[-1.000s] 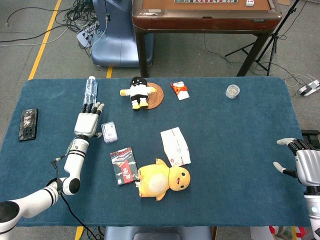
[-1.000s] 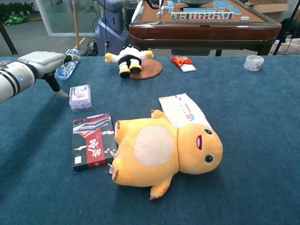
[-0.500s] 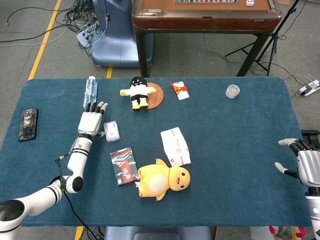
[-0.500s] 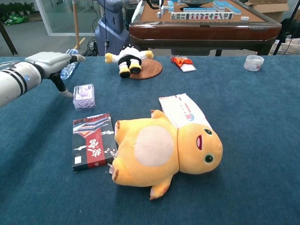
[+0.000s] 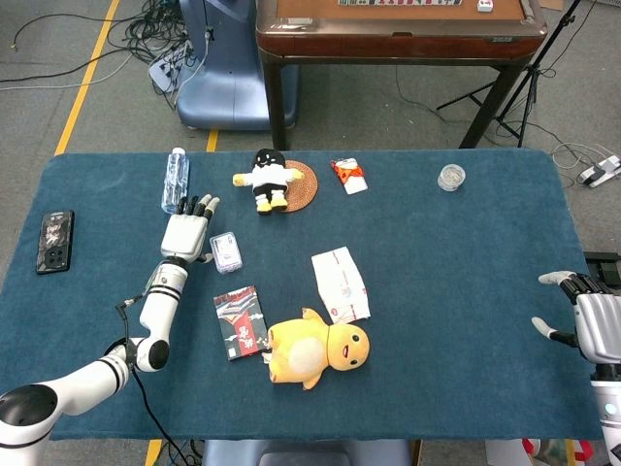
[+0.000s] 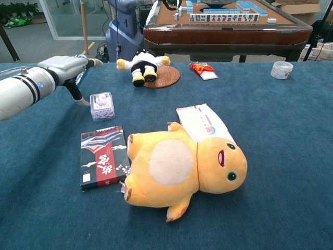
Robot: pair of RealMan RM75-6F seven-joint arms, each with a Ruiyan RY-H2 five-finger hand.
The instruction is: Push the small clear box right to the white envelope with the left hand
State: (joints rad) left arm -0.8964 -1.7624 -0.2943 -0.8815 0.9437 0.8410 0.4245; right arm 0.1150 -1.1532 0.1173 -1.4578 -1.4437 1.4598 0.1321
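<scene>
Head view: left hand (image 5: 186, 234), fingers straight and spread, holding nothing, sits flat against the left side of the clear box (image 5: 226, 252), which lies well left of the white envelope (image 5: 340, 283). Envelope print is too small to read. Right hand (image 5: 592, 316), far right of the envelope, hangs with fingers apart, holding nothing.

Left hand (image 5: 186, 236) flat, fingers extended

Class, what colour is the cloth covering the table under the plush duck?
Dark teal-blue, a plain table cloth; the chest view shows it best.
</scene>
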